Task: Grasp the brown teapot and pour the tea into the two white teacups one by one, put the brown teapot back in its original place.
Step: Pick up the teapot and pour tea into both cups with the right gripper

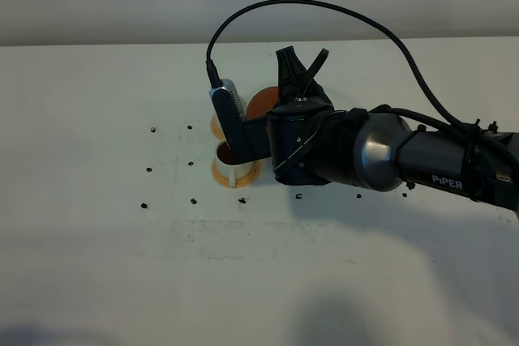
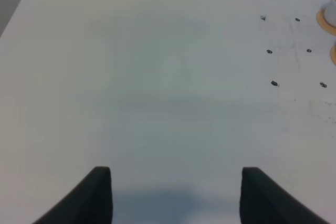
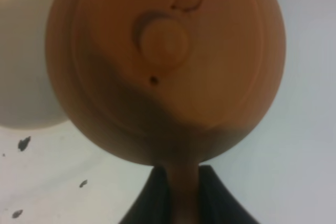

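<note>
The right gripper (image 3: 184,181) is clamped tight on the stubby side handle (image 3: 184,205) of the round reddish-brown clay teapot (image 3: 163,66). It holds the pot above the white table (image 1: 89,232), just behind the nearer small white cylindrical teacup (image 1: 237,171) on its round orange coaster (image 1: 217,174). The left gripper (image 2: 176,195) hangs over the table — jaws wide apart, holding nothing.

brown teapot (image 1: 261,104): mostly behind right arm (image 1: 365,151) | near teacup (image 1: 234,171): partly covered

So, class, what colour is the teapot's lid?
The lid is reddish-brown; the right wrist view shows it best.
</note>
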Tool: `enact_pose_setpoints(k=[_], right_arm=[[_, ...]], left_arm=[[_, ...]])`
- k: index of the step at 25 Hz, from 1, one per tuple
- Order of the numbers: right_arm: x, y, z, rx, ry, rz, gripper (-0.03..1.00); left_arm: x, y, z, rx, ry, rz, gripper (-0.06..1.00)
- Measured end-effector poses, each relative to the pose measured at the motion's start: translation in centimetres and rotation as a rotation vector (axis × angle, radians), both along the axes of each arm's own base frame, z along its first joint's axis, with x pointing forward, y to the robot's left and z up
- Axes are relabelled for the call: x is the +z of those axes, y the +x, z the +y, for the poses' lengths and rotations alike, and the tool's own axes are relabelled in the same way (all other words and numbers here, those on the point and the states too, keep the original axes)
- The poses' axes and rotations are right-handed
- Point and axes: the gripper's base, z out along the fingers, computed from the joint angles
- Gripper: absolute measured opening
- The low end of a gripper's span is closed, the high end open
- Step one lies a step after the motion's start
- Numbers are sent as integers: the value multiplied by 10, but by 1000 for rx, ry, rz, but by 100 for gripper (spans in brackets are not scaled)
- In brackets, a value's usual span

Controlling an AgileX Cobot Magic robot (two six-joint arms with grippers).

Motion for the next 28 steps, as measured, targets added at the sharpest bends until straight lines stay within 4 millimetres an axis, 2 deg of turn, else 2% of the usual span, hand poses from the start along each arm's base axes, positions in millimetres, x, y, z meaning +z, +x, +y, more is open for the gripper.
enact_pose_setpoints(k=[23, 28], right_arm=[[-8, -6, -1, -121, 132, 108, 12], [6, -9, -4, -178, 218, 121, 12]], left_arm=[[0, 0, 0, 0, 0, 0, 50], [0, 0, 0, 0, 0, 0, 50]])
